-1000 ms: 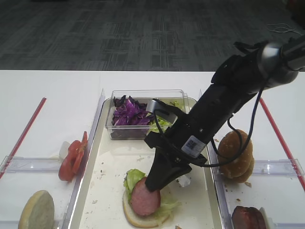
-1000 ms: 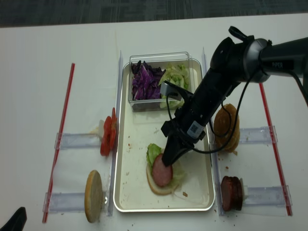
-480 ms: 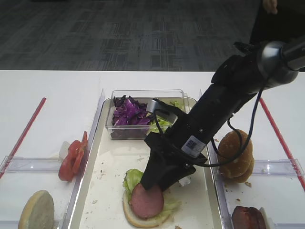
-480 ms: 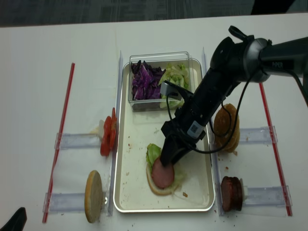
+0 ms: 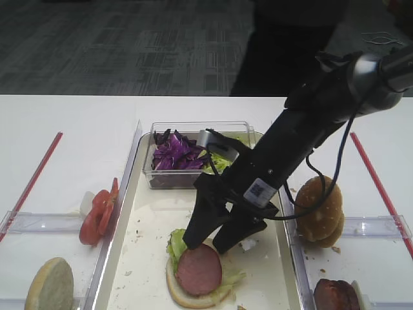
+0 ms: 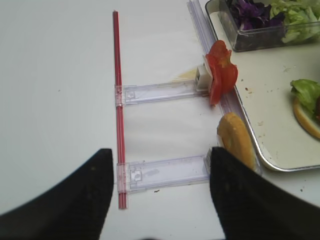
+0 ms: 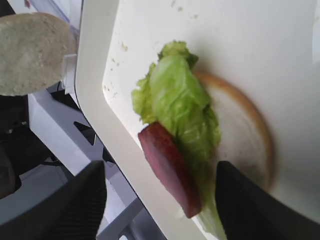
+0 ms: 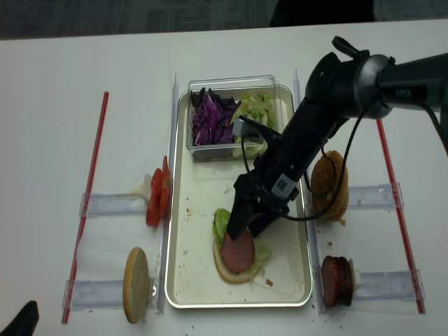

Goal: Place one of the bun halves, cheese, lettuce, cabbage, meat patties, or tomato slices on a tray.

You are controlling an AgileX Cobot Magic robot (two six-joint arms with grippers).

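A: Nearest the camera on the white surface (image 5: 71, 129)?
B: Pale bun half (image 5: 50, 286) on edge at near left, in a clear holder. Stack of meat patties (image 5: 335, 296) at near right.

A: And on the tray (image 8: 183, 280)?
B: Bun base (image 5: 187, 296) lying flat at the near end, lettuce (image 5: 179, 242) on it, one meat patty (image 5: 199, 269) on top of the lettuce.

A: Right pincer (image 5: 208, 241)?
B: Spread wide and released, both fingers pointing down just above the patty's far edge, gripping nothing. Patty rests free on the lettuce.

A: Left pincer (image 6: 157, 195)?
B: Seen best from the wrist view, two dark fingers apart with nothing between them, over the left side of the surface.

A: Farther back?
B: Tomato slices (image 5: 98, 211) standing on edge left of the tray, beside its rim. Sesame bun tops (image 5: 321, 212) stacked right of the tray. Red straw (image 5: 32, 183) farther left, another (image 5: 377, 187) at far right.

A: Far end of the tray?
B: Clear plastic box (image 5: 197, 152) holding purple cabbage (image 5: 175, 152) on the left and more green leaves (image 8: 253, 115) on the right.
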